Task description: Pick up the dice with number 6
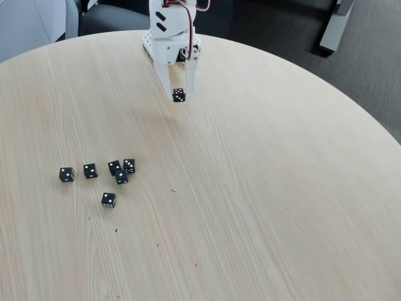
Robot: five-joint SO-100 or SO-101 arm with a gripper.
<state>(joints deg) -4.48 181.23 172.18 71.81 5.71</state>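
A round light-wood tabletop (263, 188) carries six black dice (109, 177) clustered at its left in the fixed view. The white arm (170, 37) reaches in from the top edge, its fingers (178, 94) clamped on the dice with number 6 (179, 95), raised above the wood

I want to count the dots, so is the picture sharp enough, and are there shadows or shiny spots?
In the fixed view the light is soft and even, with no strong glare on the wooden table. A faint shadow lies on the wood below the hand, which holds a black die. The six loose dice look fairly sharp, but their dots are too small to count surely.
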